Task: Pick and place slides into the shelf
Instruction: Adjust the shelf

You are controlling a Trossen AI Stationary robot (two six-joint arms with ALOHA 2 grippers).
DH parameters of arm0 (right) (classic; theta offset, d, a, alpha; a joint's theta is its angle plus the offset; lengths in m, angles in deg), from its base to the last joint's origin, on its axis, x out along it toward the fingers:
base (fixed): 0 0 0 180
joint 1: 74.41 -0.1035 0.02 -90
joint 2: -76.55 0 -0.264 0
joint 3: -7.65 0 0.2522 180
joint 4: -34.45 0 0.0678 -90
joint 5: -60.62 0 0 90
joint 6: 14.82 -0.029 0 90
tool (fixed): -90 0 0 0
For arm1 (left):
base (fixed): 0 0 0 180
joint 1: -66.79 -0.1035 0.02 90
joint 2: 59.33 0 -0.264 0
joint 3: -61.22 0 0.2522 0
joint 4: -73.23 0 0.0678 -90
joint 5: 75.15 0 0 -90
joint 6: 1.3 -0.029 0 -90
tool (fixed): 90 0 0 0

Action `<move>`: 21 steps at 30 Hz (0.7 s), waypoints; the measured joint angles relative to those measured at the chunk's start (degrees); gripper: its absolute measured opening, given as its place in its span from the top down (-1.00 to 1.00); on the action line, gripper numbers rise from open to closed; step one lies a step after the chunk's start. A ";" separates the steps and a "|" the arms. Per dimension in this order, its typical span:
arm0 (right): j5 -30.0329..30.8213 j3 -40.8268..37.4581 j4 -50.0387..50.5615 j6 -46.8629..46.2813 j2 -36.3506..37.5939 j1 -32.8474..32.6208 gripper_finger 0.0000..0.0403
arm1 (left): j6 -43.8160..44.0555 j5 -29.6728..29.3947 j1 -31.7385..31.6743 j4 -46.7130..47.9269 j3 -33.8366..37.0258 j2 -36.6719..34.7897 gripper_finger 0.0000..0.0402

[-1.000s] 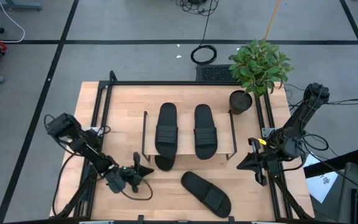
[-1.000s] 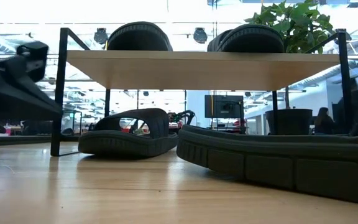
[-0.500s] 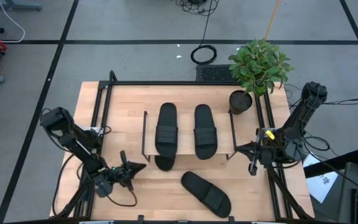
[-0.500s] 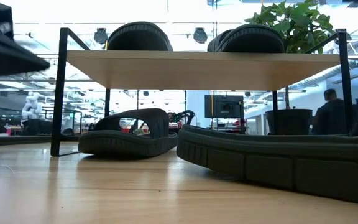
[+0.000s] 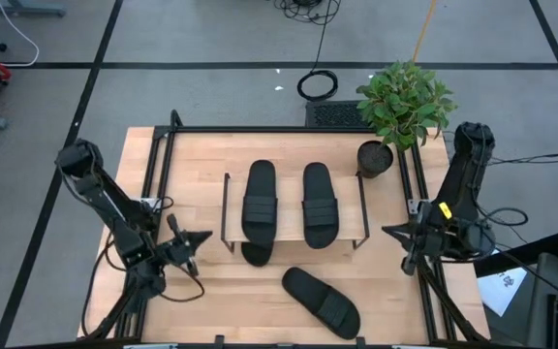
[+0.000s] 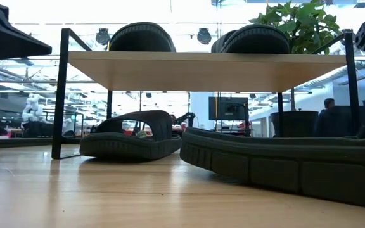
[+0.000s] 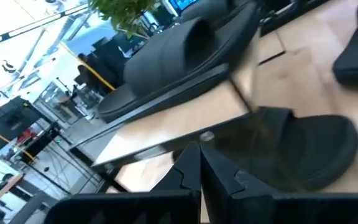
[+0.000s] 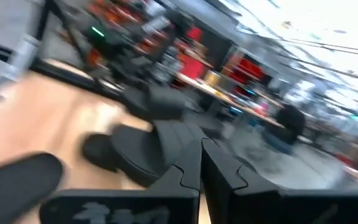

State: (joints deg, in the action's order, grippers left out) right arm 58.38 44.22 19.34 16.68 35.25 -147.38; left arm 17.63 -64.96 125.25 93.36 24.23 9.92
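Shelf [image 5: 352, 208]: it is placed in the middle of the table [image 5: 192, 165]; two slides [image 5: 260, 199] [image 5: 320, 202] are already laid side by side on its plank.
Third slide [image 6: 132, 136]: it is pushed under the shelf on the left side, with only one end seen from above; it is judged as placed.
Fourth slide [image 5: 321, 301]: it is left loose on the table in front of the shelf, and it remains to be picked.
Left gripper [image 5: 190, 240]: it is held left of the shelf, fingers closed together, nothing carried.
Right gripper [image 5: 393, 233]: it is held at the right table edge, fingers pressed together, nothing carried.
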 joint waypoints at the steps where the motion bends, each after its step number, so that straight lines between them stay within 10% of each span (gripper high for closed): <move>1: -2.09 -0.03 0.01 0.02 0.96 -0.29 1.00 | 1.74 -0.07 -0.03 3.12 0.00 -1.15 1.00; 6: -10.74 -0.40 1.14 -0.56 6.07 2.09 1.00 | 9.09 -4.04 1.75 14.36 0.02 -7.32 1.00; 21: 2.15 -16.82 -1.93 -18.42 16.72 -3.31 1.00 | 27.35 -1.27 0.44 23.92 0.02 -11.86 1.00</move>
State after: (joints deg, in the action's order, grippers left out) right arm 60.53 27.39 17.41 -1.73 51.96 -150.69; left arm 44.98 -66.23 125.69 117.28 24.26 -1.95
